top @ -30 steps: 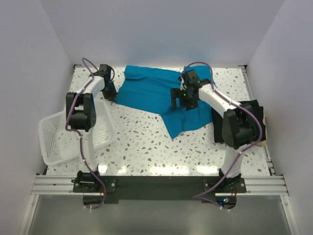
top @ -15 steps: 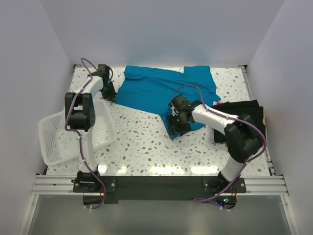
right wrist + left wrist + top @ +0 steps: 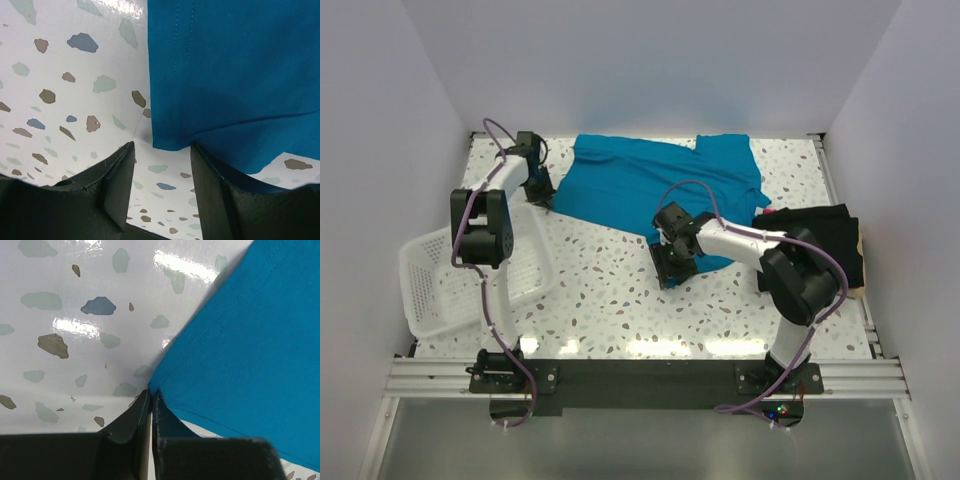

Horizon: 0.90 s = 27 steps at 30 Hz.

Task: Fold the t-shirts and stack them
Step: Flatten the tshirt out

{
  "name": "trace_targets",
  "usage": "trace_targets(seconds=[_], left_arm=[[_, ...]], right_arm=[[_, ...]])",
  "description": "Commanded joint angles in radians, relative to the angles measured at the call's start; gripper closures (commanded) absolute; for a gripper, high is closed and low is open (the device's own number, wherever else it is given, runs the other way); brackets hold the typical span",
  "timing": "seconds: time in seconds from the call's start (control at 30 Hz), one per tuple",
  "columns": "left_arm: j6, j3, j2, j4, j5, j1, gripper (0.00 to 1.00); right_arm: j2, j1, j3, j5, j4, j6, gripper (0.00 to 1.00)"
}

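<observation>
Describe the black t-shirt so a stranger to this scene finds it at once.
Look at the speckled table and go to its right edge, about halfway back. The black t-shirt lies there as a dark patch of cloth. It is the only black cloth; the teal-blue t-shirt is spread across the far middle.

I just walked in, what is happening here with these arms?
The robot is handling the teal t-shirt, spread on the far part of the table. The left gripper is shut on a left corner of it. The right gripper is at the near corner, jaws open around the hem, not yet closed. The black t-shirt lies at the right, a white basket at the left.
</observation>
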Motion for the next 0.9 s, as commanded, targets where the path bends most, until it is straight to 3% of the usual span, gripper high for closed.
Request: trace_targets(seconds=[0.0,0.2,0.43,0.57,0.87], left_arm=[[0.037,0.000,-0.057,-0.009,0.011,0.012,1.00],[0.040,-0.008,-0.062,-0.009,0.017,0.012,1.00],[0.046,-0.002,-0.078,-0.003,0.024,0.012,1.00],[0.042,0.041,-0.095,-0.022,0.037,0.012,1.00],[0.036,0.092,-0.181,-0.092,0.051,0.012,1.00]], right_arm=[[0.019,0.010,0.042,0.023,0.034,0.009,0.48],[0.075,0.030,0.049,0.064,0.021,0.022,0.62],[0.103,0.030,0.040,0.084,-0.013,0.036,0.88],[0.059,0.031,0.068,0.055,-0.120,0.010,1.00],[-0.105,0.030,0.167,-0.054,-0.418,-0.040,1.00]])
